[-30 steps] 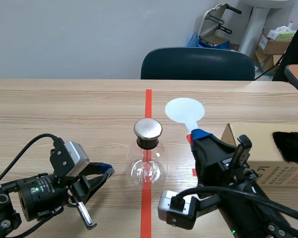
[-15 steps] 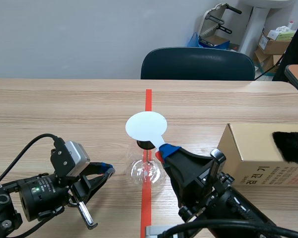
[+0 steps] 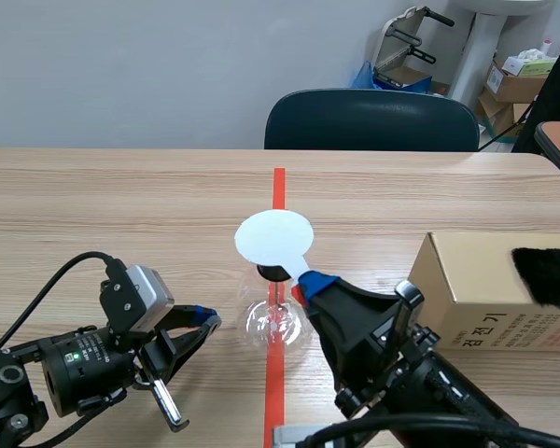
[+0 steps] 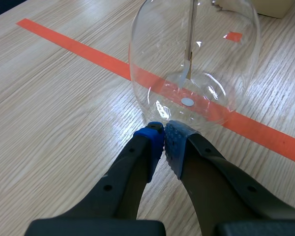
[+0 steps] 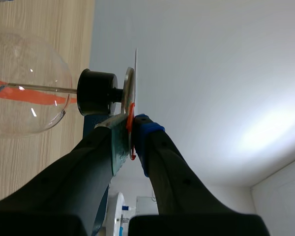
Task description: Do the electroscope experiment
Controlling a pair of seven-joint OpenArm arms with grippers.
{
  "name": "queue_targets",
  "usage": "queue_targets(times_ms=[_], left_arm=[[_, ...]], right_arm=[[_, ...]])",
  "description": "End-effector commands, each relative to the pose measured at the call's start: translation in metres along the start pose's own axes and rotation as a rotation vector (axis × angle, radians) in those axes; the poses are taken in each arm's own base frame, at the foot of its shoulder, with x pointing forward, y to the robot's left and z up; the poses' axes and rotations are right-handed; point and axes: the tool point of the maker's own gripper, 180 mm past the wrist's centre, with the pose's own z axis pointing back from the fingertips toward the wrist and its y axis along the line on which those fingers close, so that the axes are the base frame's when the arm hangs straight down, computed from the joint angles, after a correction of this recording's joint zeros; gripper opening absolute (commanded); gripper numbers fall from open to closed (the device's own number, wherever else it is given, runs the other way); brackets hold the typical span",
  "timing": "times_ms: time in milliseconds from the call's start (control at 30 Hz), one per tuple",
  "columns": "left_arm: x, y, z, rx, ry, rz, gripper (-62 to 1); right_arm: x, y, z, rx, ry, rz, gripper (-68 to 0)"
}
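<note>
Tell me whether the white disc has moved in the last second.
Yes. The white disc, held in the right hand, swung leftward from right of the orange tape line to sit over it, above the flask.

Clear glass electroscope flask (image 3: 276,322) stood upright on the red tape line at mid-table, black stopper (image 3: 273,273) in its neck, thin rod (image 4: 191,34) hanging inside, white round paddle (image 3: 274,237) lay flat just over its top, handle clamped in the right gripper (image 3: 310,283)

We see a dark chair (image 3: 371,119) behind the wooden table (image 3: 121,205), and a cardboard box (image 3: 471,280) standing on the table's right side.
</note>
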Motion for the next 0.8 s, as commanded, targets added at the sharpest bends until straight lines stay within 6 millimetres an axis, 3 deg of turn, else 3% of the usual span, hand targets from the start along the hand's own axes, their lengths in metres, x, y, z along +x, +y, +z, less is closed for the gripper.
queue_targets(times_ms=[0,467,767], left_arm=[[0.008,0.001,-0.003,0.003,-0.026,0.004,-55.3],[0.005,0.001,-0.003,0.003,-0.012,0.004,-55.3],[0.005,0.001,-0.003,0.003,-0.012,0.004,-55.3]], right_arm=[[-0.009,-0.009,-0.001,-0.029,0.023,0.028,-66.9],[-0.090,-0.011,0.020,-0.035,0.489,0.021,-66.9],[-0.113,-0.011,0.034,-0.037,0.639,0.019,-66.9]])
